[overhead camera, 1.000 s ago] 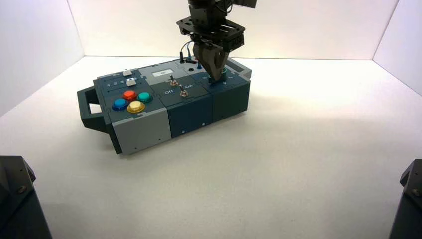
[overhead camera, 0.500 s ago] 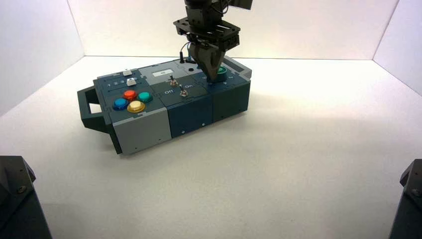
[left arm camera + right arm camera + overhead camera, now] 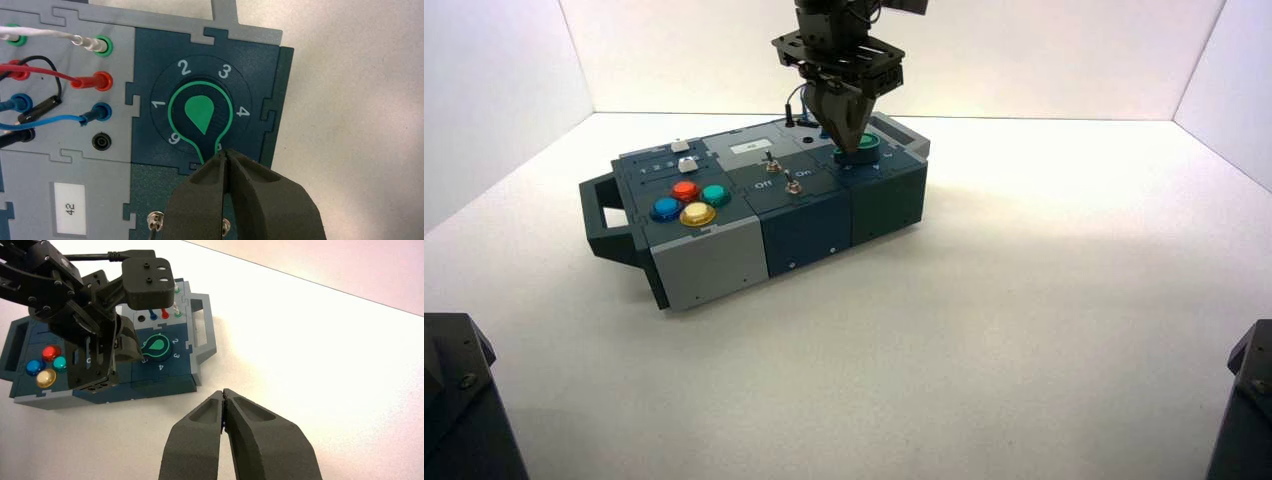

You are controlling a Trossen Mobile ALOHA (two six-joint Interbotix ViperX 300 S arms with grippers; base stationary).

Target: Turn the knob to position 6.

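From above, my left gripper (image 3: 851,147) hangs over the far right block of the box (image 3: 754,200), fingertips right down at the knob (image 3: 862,150), which sits at the box's right end behind the 2 toggle switches (image 3: 782,172). The red, teal, blue and yellow push buttons (image 3: 689,202) are well apart at the left end, so nothing crowds me here.

Now my left wrist camera: my left gripper (image 3: 226,156) is pressed together, fingertips meeting with no gap, touching the tip of the knob's (image 3: 201,116) pointer lobe from outside. I am not gripping anything. The dial shows 1, 2, 3, 4 and 6 around it; my fingers hide the numerals beneath the pointer, so I cannot read where it points. The knob looks like glossy, hard plastic, so I judge it stiff, slick and probably stepped in clicks. I reckon the lobe is the best lever: either push its flank with my closed tips, or open up and pinch the round body across its sides.

Over to the right wrist camera: my right gripper (image 3: 224,399) is closed too, empty, hovering above the table (image 3: 325,350) well apart from the box (image 3: 200,330). The knob (image 3: 158,346) shows beside my left arm (image 3: 75,305).
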